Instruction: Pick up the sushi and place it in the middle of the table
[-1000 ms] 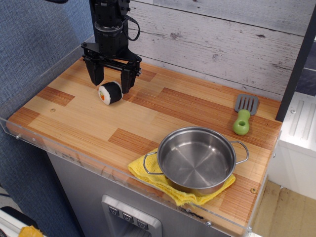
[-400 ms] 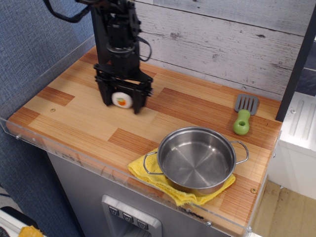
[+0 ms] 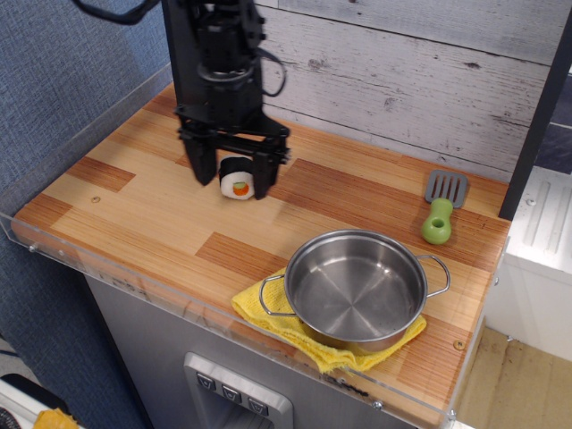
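The sushi (image 3: 238,179), a small black roll with a white face and orange-green centre, lies between the two open black fingers of my gripper (image 3: 236,183). The gripper is open around it and hangs from the black arm above the left-middle of the striped wooden table (image 3: 152,210). The sushi rests on the table top.
A steel pot (image 3: 357,288) sits on a yellow cloth (image 3: 268,315) at the front right. A green-handled grey spatula (image 3: 440,211) lies at the far right. A clear acrylic rim (image 3: 107,273) edges the table. A grey plank wall stands behind.
The gripper closed on the sushi at the back left, lifted it, carried it to the right toward the table's centre and let it go.
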Motion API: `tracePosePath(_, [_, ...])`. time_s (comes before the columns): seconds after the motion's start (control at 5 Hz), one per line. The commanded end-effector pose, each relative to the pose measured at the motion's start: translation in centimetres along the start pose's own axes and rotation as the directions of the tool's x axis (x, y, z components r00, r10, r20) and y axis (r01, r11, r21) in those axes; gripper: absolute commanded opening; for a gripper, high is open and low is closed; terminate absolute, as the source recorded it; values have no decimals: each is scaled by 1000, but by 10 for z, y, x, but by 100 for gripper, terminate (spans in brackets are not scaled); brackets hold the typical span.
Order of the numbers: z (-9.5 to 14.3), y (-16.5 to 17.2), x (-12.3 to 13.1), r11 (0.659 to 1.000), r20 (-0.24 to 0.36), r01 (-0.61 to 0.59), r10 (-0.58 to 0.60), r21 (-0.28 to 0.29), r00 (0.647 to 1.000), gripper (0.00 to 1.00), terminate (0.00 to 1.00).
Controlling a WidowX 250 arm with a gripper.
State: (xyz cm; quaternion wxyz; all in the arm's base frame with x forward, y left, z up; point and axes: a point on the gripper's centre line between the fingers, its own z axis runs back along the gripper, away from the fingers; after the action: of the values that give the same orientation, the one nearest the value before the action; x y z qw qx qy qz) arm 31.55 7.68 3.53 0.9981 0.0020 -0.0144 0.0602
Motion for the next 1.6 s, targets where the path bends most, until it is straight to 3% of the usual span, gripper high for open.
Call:
tracePosePath(0.0, [23,-7,-4,995,80,95,-95,4,992,100,0])
tracePosePath(0.6, [-5,-75,-43,935,71,351,-354,46,933,100,0])
tracePosePath(0.8, [10,-70,-45,943,98,332,-334,32,938,100,0])
tracePosePath(1.2, [46,-37,-37,986,152,164,-160,-10,975,100,0])
tracePosePath(1.4, [48,-53,-34,972,140,234,-227,-37,964,100,0])
